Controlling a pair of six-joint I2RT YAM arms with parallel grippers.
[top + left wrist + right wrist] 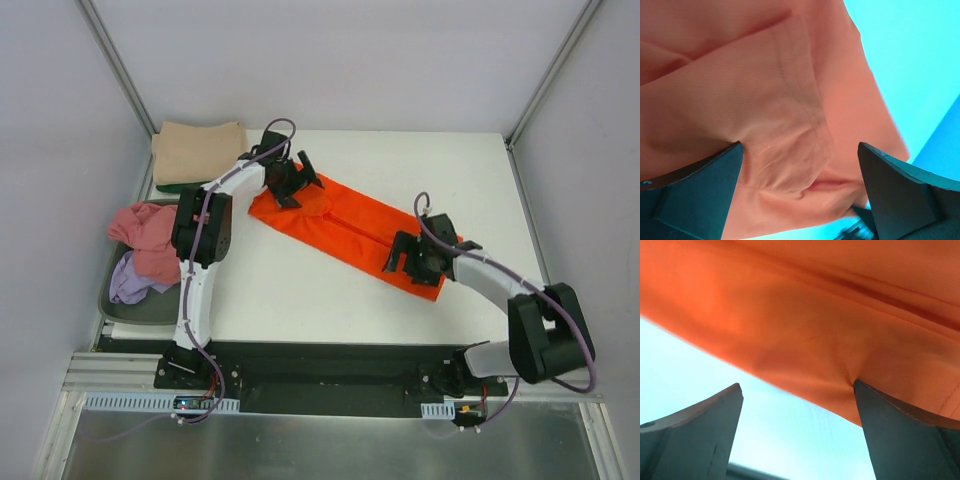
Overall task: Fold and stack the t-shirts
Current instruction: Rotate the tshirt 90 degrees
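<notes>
A bright orange t-shirt [345, 228] lies on the white table [300, 300] as a long folded strip, running diagonally from upper left to lower right. My left gripper [300, 183] is low over its upper-left end. In the left wrist view that gripper [800, 167] is open, with a hemmed fold of orange cloth [765, 110] between the spread fingers [700, 192]. My right gripper [403, 255] sits at the strip's lower-right end. It is open [797, 400]; one finger [900, 435] touches the shirt's edge [805, 335] and bare table shows between the fingers.
A folded tan t-shirt [200, 148] rests on a dark green one [172, 186] at the back left corner. A dark grey basket [120, 310] on the table at its left edge holds a pink t-shirt [150, 235] and a lilac one [132, 282]. Grey walls enclose the table.
</notes>
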